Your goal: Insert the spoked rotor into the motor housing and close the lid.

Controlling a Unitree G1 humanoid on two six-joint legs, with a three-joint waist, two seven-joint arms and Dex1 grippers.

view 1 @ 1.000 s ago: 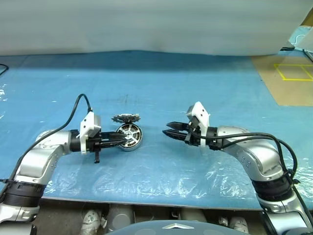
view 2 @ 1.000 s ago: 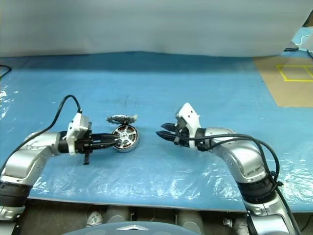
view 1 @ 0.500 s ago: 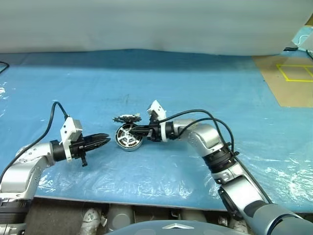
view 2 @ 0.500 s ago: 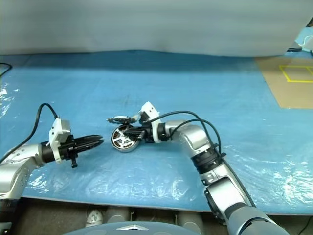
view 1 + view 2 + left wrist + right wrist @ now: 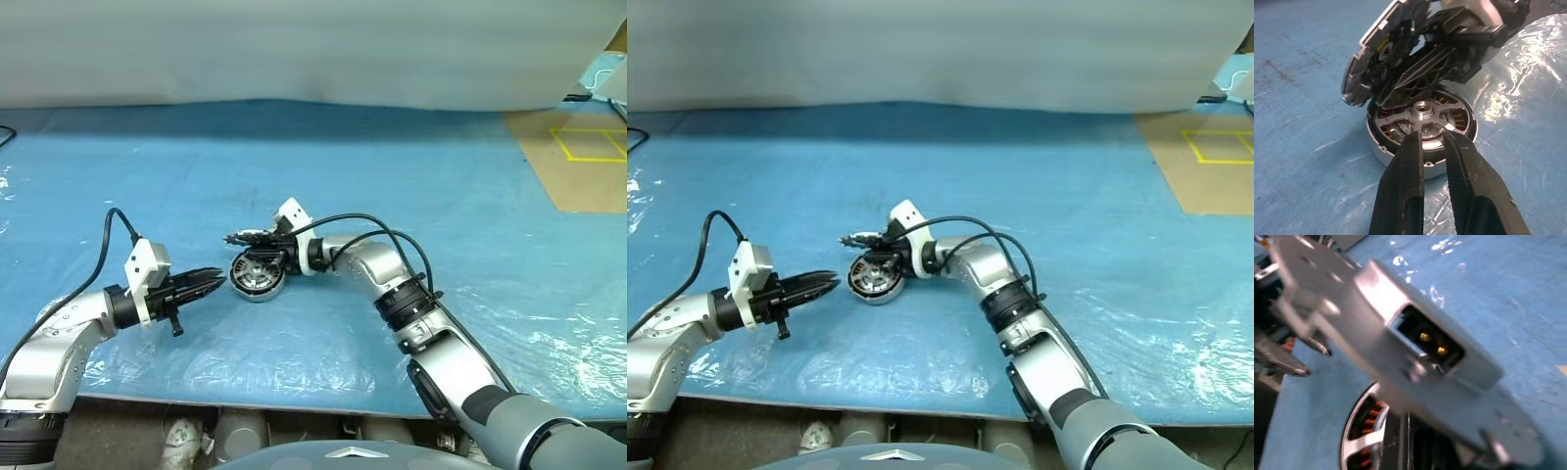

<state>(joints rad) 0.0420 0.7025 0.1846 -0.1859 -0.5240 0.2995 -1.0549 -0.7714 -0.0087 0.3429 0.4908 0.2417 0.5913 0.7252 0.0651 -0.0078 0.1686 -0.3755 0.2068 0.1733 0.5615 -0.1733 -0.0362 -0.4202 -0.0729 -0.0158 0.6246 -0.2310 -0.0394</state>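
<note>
The right gripper (image 5: 263,257) is shut, its black fingers reaching in from the three o'clock side and lying between the raised lid (image 5: 250,236) and the open top of the motor housing (image 5: 258,278). Whether the fingertips pinch the lid's edge or only press against its inner face cannot be told; in the left wrist view the fingers lie close under the tilted plate, near its hinge side. A shut gripper makes a slim pusher, so my guess is that it is placed there to tip the lid over, not to carry anything.

The lid (image 5: 1376,54) stands tilted up from the housing's far edge, at about twelve o'clock from the cup, still well short of closed. Beneath it, the spoked rotor (image 5: 1422,120) already appears seated inside the housing (image 5: 1400,156): silver spokes and hub lie level in the cup, with the copper windings showing between them. So insertion looks done and closing the lid is what remains.

The left gripper (image 5: 208,281) hangs just beside the housing at its nine o'clock, fingers (image 5: 1405,186) nearly together with a narrow gap, holding nothing. Likely it waits there to steady the cup if the push slides it across the blue tabletop (image 5: 411,176), whose plastic sheet looks slippery.
</note>
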